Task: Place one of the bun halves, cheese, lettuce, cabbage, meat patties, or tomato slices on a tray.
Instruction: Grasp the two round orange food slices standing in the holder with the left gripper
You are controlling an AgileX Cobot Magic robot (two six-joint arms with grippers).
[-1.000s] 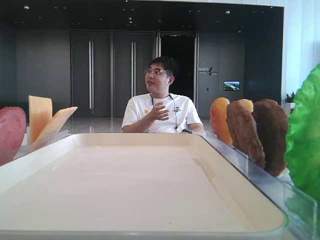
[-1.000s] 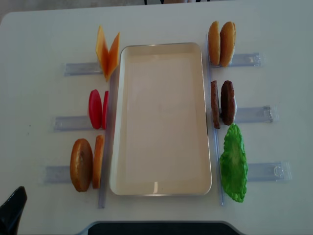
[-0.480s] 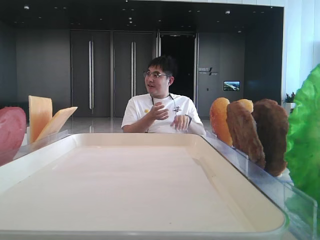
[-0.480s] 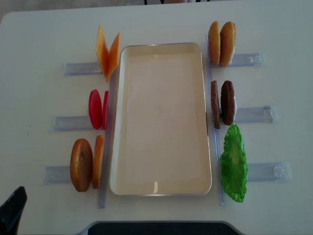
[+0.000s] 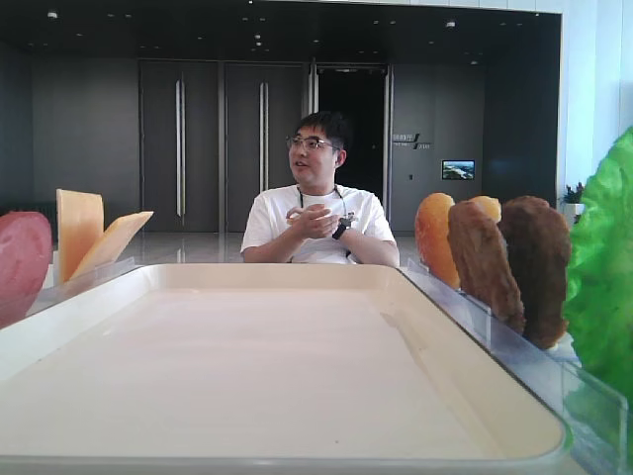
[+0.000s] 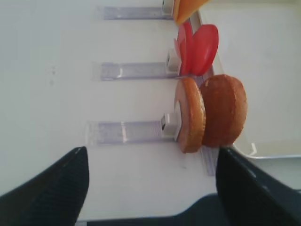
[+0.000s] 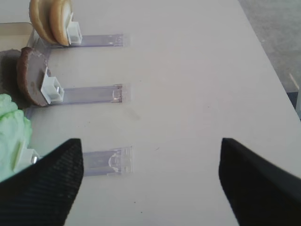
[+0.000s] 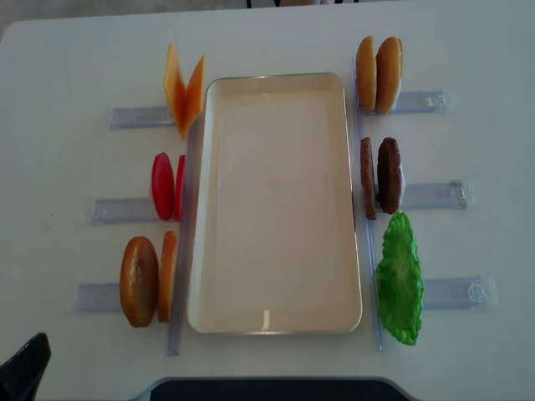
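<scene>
In the low exterior view you are looking across the tray [image 5: 297, 376], a smooth cream rectangle with a low rounded rim filling the lower frame. Two flat yellow-orange cheese [image 5: 81, 236] squares are standing at left, a pinkish tomato [image 5: 22, 262] disc at the left edge. At right, rough dark patties [image 5: 514, 259] are standing on edge behind clear plastic, orange buns [image 5: 437, 237] beyond them, ruffled lettuce [image 5: 601, 267] at the right edge. A man [image 5: 315, 203] is sitting at centre.

In the right wrist view, your right claw [image 7: 150, 181] is hanging wide apart over bare table [image 7: 188, 84], holding nothing; its black textured fingers [image 7: 51, 183] are showing at the lower corners. Clear holders [image 7: 91, 95] are lying at left.

In the left wrist view, your left claw [image 6: 153, 181] is gaping fully, empty, over the table, with two thick brown bun discs right of centre.

In the overhead view the tray is lying at centre with nothing on it, and only a black tip of the left claw is showing at the lower left corner.
</scene>
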